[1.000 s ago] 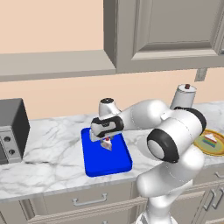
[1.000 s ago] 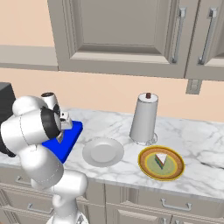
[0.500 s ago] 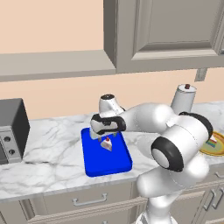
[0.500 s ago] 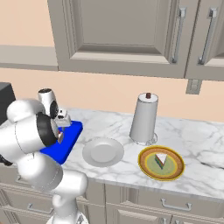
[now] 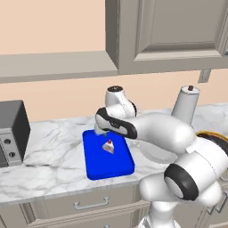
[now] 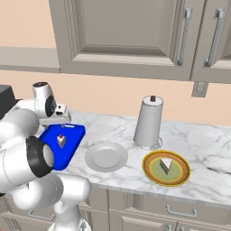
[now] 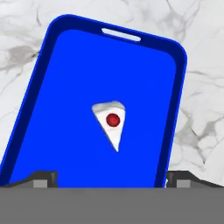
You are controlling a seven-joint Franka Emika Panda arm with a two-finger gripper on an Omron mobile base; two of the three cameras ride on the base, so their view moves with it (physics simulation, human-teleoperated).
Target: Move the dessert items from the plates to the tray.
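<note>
1. The cherry wedge [image 7: 112, 121] sat on the blue tray [image 7: 52, 131], near the middle, upright, nothing touching it. It shows the same in the left base view [image 5: 108, 146] and the right base view [image 6: 61, 140].
2. What changed: a second ago the hand was low over the tray with the wedge right under it. Now it had lifted and pulled back toward the tray's far end — the wedge stayed put. I read that as a clean release.
3. The gripper [image 7: 111, 177] had its fingertips [image 7: 43, 178] spread wide in the hand view, one at each side of the tray, with nothing between them. Empty.
4. The grey-white plate [image 6: 106, 156] was bare, just beside the tray on the counter.
5. The layered wedge [image 6: 166, 164] was on the yellow-orange plate [image 6: 153, 173], well apart from the tray, past the paper towel roll [image 6: 148, 121].
6. My call: one of two done. Next is a long swing across to the orange plate — the roll stands close behind it, so I'd watch clearance there.
</note>
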